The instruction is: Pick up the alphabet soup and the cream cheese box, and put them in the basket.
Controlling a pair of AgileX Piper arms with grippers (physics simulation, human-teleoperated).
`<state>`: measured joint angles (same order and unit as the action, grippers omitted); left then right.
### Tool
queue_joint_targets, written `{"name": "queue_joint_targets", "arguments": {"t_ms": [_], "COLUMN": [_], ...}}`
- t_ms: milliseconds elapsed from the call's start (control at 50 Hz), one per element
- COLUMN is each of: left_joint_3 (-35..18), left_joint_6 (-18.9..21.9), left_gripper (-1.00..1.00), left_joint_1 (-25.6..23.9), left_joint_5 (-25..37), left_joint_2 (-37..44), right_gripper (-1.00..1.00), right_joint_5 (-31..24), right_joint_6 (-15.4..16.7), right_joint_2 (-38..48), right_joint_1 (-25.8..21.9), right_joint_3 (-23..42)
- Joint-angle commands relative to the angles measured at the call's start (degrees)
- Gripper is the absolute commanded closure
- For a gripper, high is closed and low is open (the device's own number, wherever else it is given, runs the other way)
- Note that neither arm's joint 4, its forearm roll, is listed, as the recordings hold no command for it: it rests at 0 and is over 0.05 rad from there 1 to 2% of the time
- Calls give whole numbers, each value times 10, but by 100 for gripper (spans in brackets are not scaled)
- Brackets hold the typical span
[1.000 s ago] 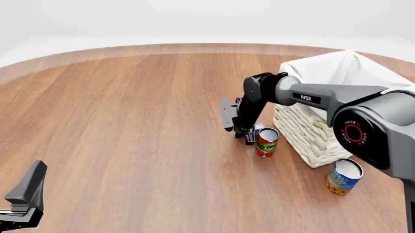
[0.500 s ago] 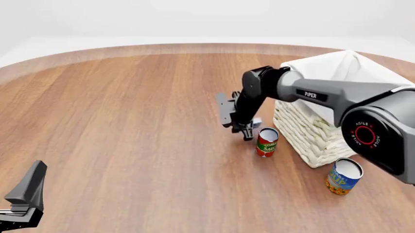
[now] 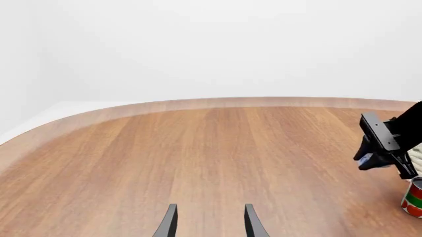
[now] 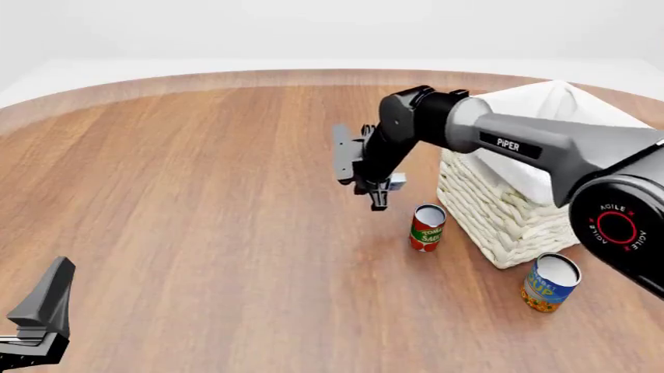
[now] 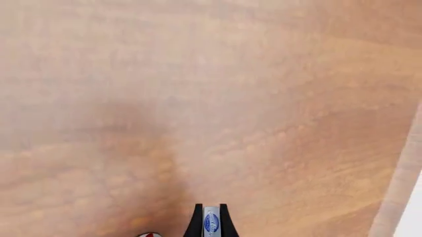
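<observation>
Gripping the cream cheese box edge-on, the right claw is seen raised above the worktop, short of the basket and beyond the tomato sauce can. In the right wrist view only a thin blue and white strip of the carton is shown between the two dark fingers, so the hold is judged to be narrow and close to the tips. A slip could be caused by that shallow pinch if the arm is swung quickly toward the basket. The carton could also be caught on the folded cloth liner if the rim is not cleared, and the tomato sauce can, standing just beside the basket wall, could be knocked over if the claw is lowered too early.

The alphabet soup is left standing on the worktop near the basket's closest corner, untouched, well apart from both claws. The left claw is held open over bare wood, far from everything, with nothing between its fingers.

Much is hidden. The basket's inside cannot be seen past its liner and the right arm. In the front view the carton is hardly made out against the dark claw. The left claw is cut off at the frame edge in both views where it appears, and only the fingertips are shown in its own wrist view.
</observation>
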<state>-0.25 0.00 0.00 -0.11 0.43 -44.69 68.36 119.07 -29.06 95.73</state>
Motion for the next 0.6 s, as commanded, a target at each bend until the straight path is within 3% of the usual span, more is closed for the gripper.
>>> {"name": "queue_joint_targets", "arguments": {"t_ms": [20,100,600], "left_joint_3": [0,0,0], "left_joint_6": [0,0,0], "left_gripper": [-100,-100,-100], "left_joint_1": [0,0,0], "left_joint_5": [0,0,0], "left_joint_2": [0,0,0], "right_gripper": [100,100,100], "right_joint_5": [18,25,98], "right_joint_6": [-57,-96,-191], "right_joint_2": [-20,-32,-89], "right_joint_1": [-8,-23,-26], "right_joint_3": [-4,-11,-85]}}
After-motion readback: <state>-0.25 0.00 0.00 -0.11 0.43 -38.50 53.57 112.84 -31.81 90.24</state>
